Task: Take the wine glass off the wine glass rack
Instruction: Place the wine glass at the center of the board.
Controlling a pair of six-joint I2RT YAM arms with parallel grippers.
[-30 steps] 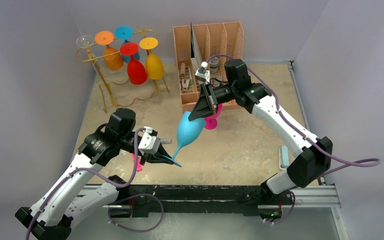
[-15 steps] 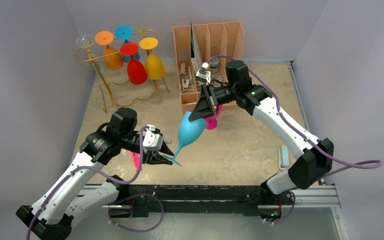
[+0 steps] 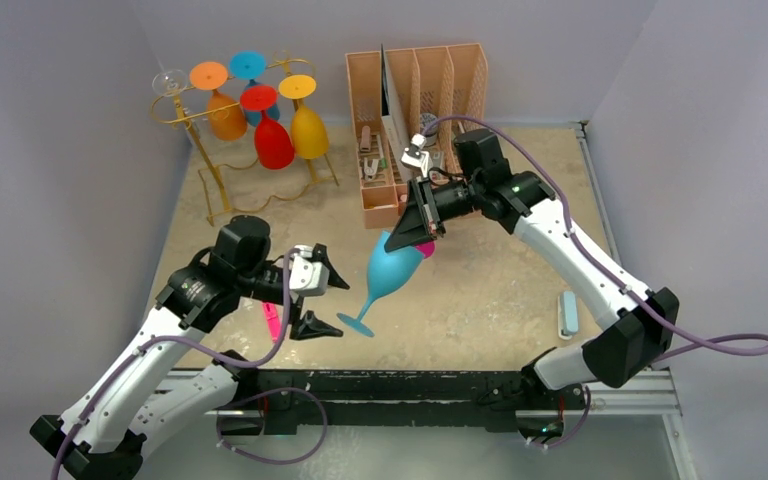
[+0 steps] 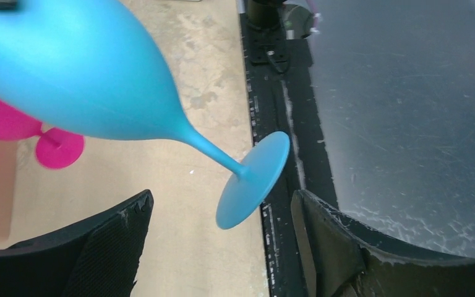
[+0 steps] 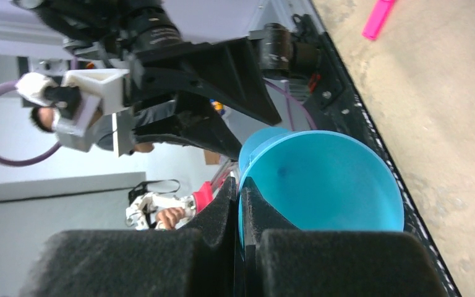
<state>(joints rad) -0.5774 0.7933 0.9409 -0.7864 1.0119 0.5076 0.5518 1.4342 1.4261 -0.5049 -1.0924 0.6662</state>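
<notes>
A blue wine glass (image 3: 390,270) hangs tilted over the table's middle, foot (image 3: 356,326) down toward the near edge. My right gripper (image 3: 413,237) is shut on its rim, one finger inside the bowl (image 5: 328,179) and one outside; the right gripper (image 5: 238,185) pinches the thin wall. My left gripper (image 3: 325,300) stands open beside the foot (image 4: 253,179), fingers (image 4: 111,247) either side and not touching it. The gold wine glass rack (image 3: 205,170) stands at the back left with several coloured glasses hanging upside down.
A peach desk organiser (image 3: 415,100) stands at the back centre. A pink glass (image 3: 424,248) stands on the table behind the blue one. A pink pen (image 3: 272,320) lies under my left arm, and a pale blue bar (image 3: 566,313) near the right front.
My left gripper has opened and let go of the blue glass's foot. The right gripper has swung the glass a little right and more upright.
</notes>
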